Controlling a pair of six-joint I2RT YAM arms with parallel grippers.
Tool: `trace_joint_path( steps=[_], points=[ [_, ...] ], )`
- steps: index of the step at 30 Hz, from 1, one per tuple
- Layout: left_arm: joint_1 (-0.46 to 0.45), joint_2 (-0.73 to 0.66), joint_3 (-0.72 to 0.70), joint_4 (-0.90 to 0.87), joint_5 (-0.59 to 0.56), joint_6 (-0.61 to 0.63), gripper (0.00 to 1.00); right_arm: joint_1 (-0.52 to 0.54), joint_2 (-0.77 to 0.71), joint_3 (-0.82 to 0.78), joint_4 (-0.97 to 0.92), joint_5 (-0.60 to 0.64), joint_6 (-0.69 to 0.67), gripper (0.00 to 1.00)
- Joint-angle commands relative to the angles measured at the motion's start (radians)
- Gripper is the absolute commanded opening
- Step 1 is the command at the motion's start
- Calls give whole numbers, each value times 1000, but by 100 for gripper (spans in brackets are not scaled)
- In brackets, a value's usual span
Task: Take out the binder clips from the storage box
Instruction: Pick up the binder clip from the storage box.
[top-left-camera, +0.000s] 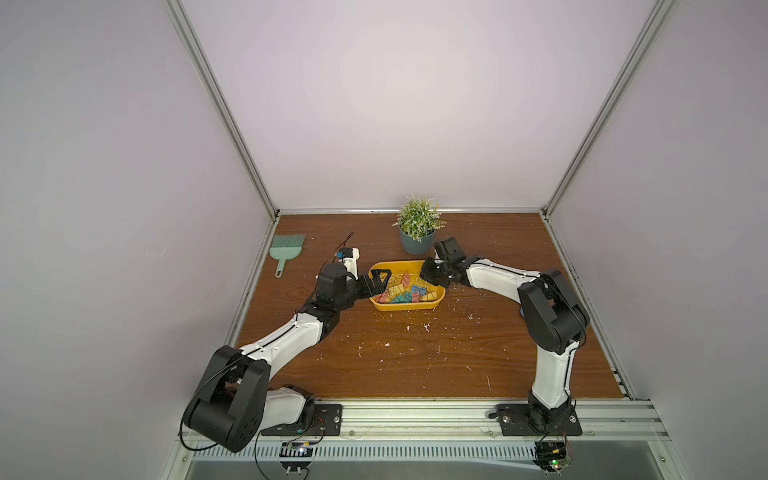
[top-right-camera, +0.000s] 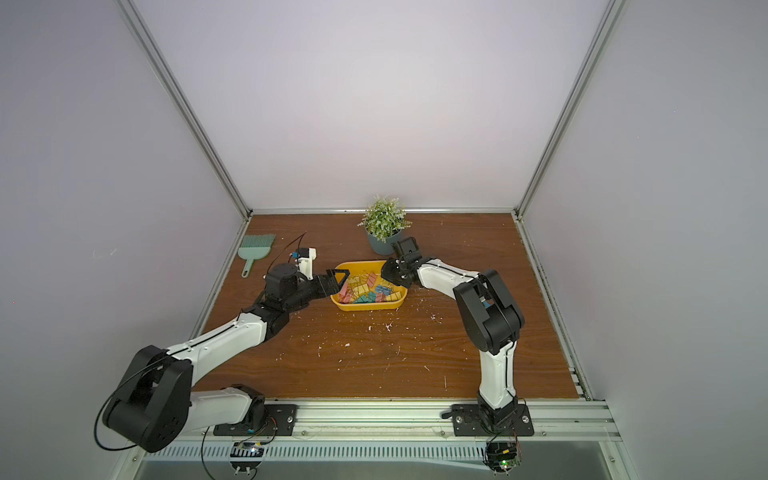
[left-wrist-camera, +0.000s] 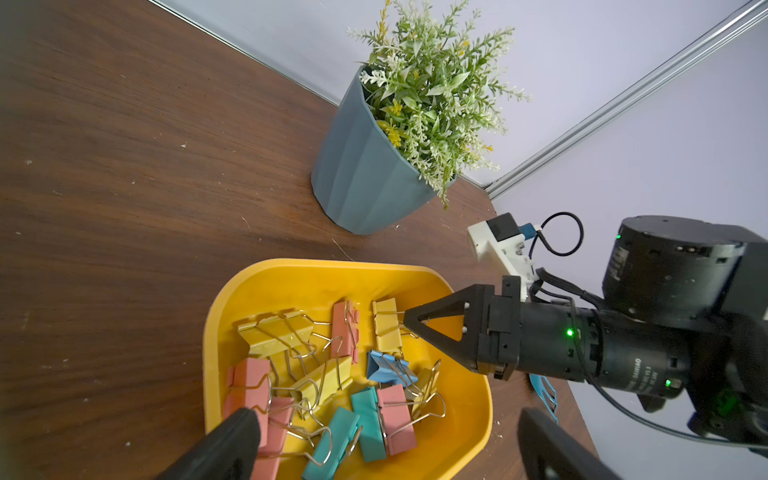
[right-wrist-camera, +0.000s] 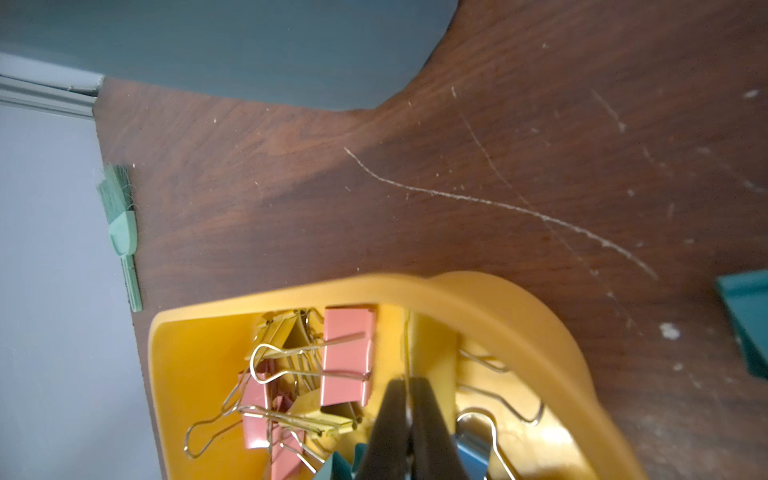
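The binder clips (left-wrist-camera: 328, 382) lie heaped in one storage box (left-wrist-camera: 291, 278) on the bench (left-wrist-camera: 124, 208). I count four pink, two teal, one blue and at least four yellow. The right tool (left-wrist-camera: 409, 322), reaching in low, is closed on the wire handle of one yellow clip (left-wrist-camera: 386, 326). The left tool (top-left-camera: 382, 284) is spread wide, with one finger over the box and one outside.

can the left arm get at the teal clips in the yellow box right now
Probably yes: the left gripper is open over the storage box, with the teal clips lying between its fingers. The right gripper, shut on the wire handle of a yellow clip, sits at the far end.
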Motion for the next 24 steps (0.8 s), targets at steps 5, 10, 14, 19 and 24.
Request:
trace_joint_path(
  steps=[5, 10, 14, 19, 24],
  points=[
    [3, 10, 34, -4, 18, 21, 100, 3, -73, -12, 43, -2, 0, 0],
    [3, 17, 55, -45, 17, 28, 100, 2, -116, -29, 64, -5, -9, 0],
    [1, 11, 49, -37, 19, 31, 100, 2, -174, -65, 90, 10, -15, 0],
    [-48, 24, 109, -133, -71, 92, 100, 3, -245, -95, 70, 27, -22, 0],
    [-119, 57, 182, -189, -131, 141, 100, 0, -373, -182, 102, 113, -14, 0]
  ],
)
